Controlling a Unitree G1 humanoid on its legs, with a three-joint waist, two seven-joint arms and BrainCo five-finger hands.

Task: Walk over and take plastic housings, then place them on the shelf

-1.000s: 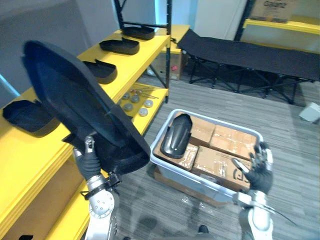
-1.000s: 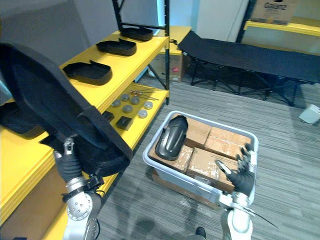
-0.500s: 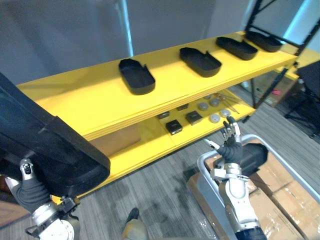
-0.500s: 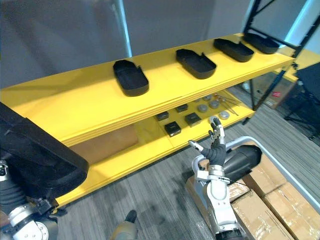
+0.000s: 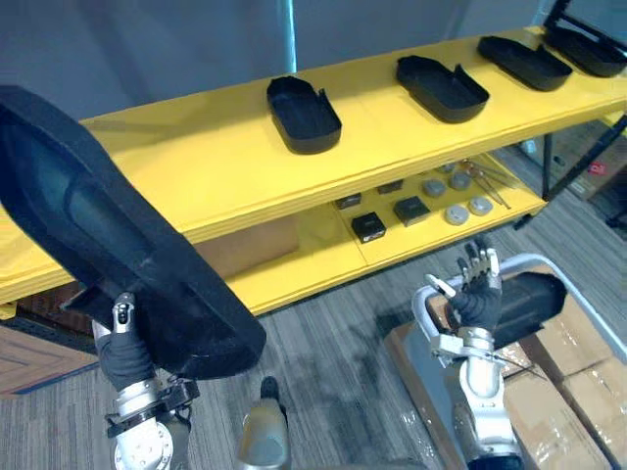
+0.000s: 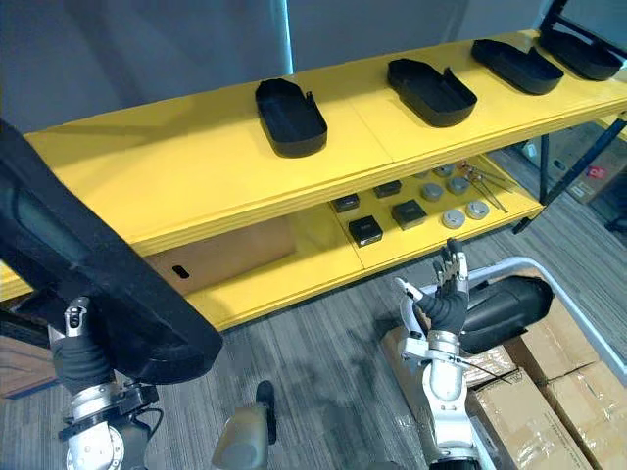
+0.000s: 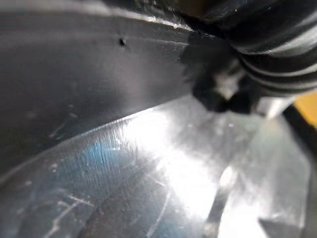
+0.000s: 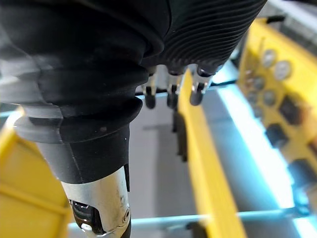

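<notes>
A big black plastic housing stands tilted in the air at the left, in front of the yellow shelf. My left hand is under it, thumb up against its rim, shut on it. Its dark surface lies close before the left wrist camera. Four more housings lie in a row on the shelf's top board. Another housing lies in the grey bin at the lower right. My right hand is raised over the bin's near corner, open, its fingers straight and holding nothing.
The lower shelf board carries small black blocks and round metal parts, and a cardboard box further left. Taped cardboard boxes fill the bin. Grey plank floor runs between me and the shelf.
The whole view has shifted along the shelf, so the camera moved. The housing in my left hand is still at about the same height. My right hand stays open by the bin.
</notes>
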